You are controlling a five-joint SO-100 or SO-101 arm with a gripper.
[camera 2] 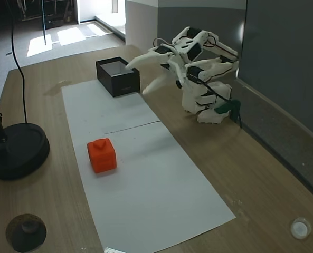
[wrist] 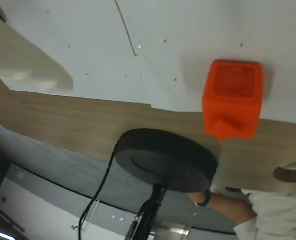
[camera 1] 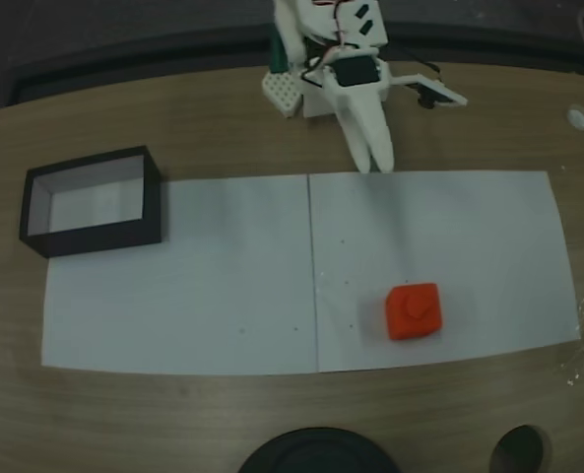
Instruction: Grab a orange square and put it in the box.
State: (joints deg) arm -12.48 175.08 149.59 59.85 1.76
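The orange square [camera 1: 413, 311] stands on white paper, right of centre in a fixed view, with its stud up. It is also seen as a block [camera 2: 102, 155] on the paper and fills the upper right of the wrist view [wrist: 232, 97]. The box [camera 1: 104, 235] with black walls sits at the paper's far left corner, empty [camera 2: 116, 84]. My white gripper [camera 2: 136, 79] hovers open near the paper's back edge, well away from the square, with nothing between its fingers. From above, the gripper [camera 1: 373, 163] points toward the paper's back edge. One pale finger [wrist: 33, 70] shows in the wrist view.
Two white paper sheets [camera 1: 173, 296] cover the wooden table. A black round stand base [camera 2: 16, 150] with a cable sits by the near edge, with a dark round hole [camera 2: 25, 230] beside it. A small white cap [camera 2: 300, 228] lies apart. A person's hand and sleeve [wrist: 237, 210] appear beyond the table.
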